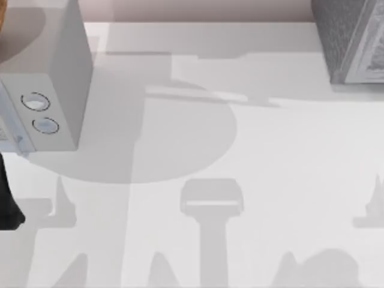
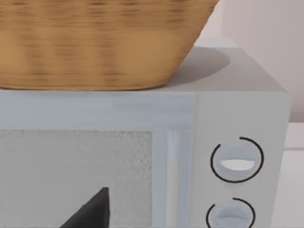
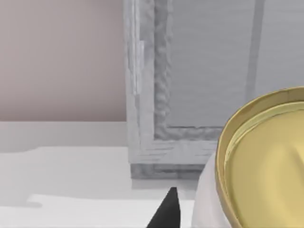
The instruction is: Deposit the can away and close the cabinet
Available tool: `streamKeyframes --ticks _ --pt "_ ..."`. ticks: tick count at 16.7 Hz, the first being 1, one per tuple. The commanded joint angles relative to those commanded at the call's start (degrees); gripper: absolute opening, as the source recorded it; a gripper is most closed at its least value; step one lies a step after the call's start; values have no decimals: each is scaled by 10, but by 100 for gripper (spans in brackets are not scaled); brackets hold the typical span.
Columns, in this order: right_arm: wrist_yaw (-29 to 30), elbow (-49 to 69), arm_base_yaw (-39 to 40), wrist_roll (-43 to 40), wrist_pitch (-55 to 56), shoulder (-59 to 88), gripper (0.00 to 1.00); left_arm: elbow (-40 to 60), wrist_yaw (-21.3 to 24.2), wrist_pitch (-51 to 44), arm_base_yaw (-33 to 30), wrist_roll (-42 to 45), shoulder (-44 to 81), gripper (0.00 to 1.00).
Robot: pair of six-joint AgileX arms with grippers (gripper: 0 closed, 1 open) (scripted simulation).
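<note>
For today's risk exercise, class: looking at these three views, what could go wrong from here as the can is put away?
1. The can sits very close to the right wrist camera, facing the cabinet; it may clip the cabinet's frame going in.
2. On the left, a wicker basket rests on the microwave; a left arm swing could knock it off.

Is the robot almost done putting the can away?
Not yet. In the right wrist view the can sits close to the camera beside a dark fingertip, in front of the grey cabinet, so it looks carried but not yet stored. Left to do: place it in the cabinet and shut it. The left wrist faces a microwave with a basket on top.
</note>
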State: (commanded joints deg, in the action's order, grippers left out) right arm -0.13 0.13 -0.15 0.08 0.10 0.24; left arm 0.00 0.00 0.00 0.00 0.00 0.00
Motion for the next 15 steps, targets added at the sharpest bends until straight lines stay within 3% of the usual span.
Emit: streamKeyframes --ticks 3,7,15 --pt "2 19 4 0 -7 18 0 0 0 0 0 0 0 100" --pt "15 129 24 0 -41 119 0 0 0 0 0 0 0 100" --pt "61 588 71 3 -142 445 0 0 0 0 0 0 0 100"
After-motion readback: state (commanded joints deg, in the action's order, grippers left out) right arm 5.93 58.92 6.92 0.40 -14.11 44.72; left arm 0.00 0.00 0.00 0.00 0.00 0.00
